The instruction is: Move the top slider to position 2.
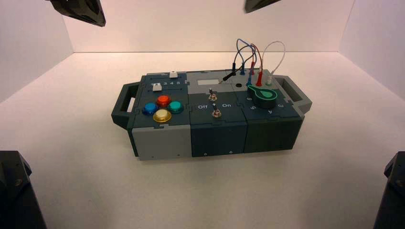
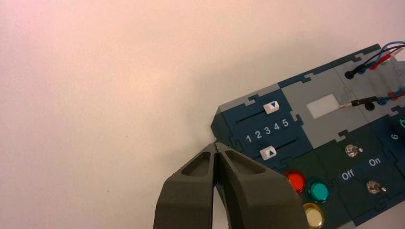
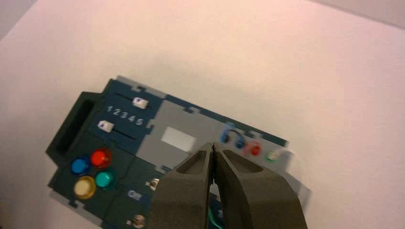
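Dark teal panel at the left end of my box (image 1: 218,138), and that's where the top slider (image 2: 271,107) lives: a little white knob in the upper slot, with a blue arrow pointing at the numerals. It's parked up around the 4–5 end of the scale, so not at position 2 (image 2: 258,134). The bottom slider (image 2: 268,152) is the other white knob, below the numerals, with its arrow facing up at them.

As for me, my left end effector (image 2: 216,144) is clenched, fingertips together, hanging above the worktop (image 1: 90,176) near the left end of the box and touching neither slider. My right end effector (image 3: 213,144) is clenched too, with nothing in it, up over the right-hand part of the box.

Rest of the layout: red button (image 2: 294,181), teal button (image 2: 318,191), yellow button (image 2: 314,215) and blue button (image 1: 150,109) are bunched just below the sliders. Two metal toggle switches (image 1: 216,113) sit mid-box by the Off/On lettering (image 2: 361,169), the green dial (image 1: 263,95) is on the right, and the plugged-in wires (image 1: 253,52) loop up behind it.
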